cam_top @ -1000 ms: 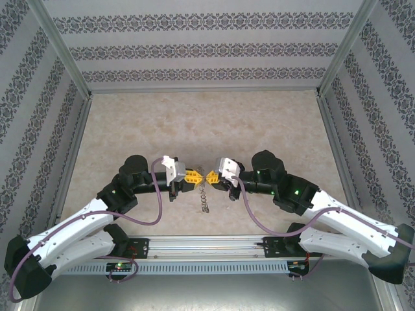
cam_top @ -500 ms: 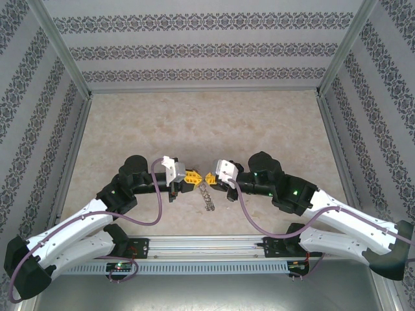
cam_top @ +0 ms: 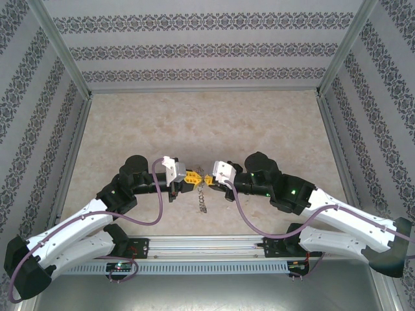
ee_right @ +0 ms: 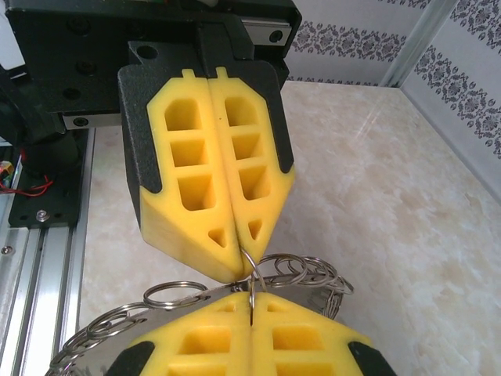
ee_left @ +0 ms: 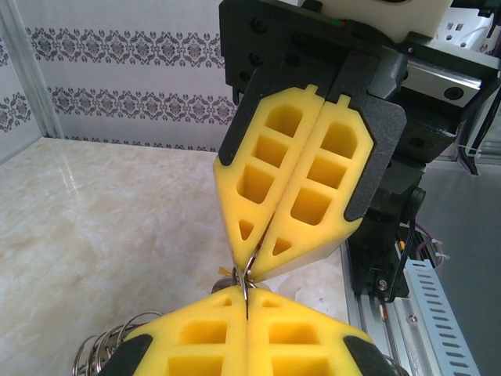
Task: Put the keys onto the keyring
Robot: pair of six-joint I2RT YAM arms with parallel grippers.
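The left claw (cam_top: 192, 175) was pinched shut on a thin wire loop (ee_left: 245, 279) of the keyring (cam_top: 201, 198), which trailed limp just near of the meeting tips. The right claw (cam_top: 209, 176) gripped another loop linked to it, fully closed. I judged the keyring light, floppy and slippery.

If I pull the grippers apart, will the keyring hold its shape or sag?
Likely floppy: the keyring hangs limp below the left gripper and right gripper, both shut on it. Probably slippery: only a thin wire loop sits between the foam pads.
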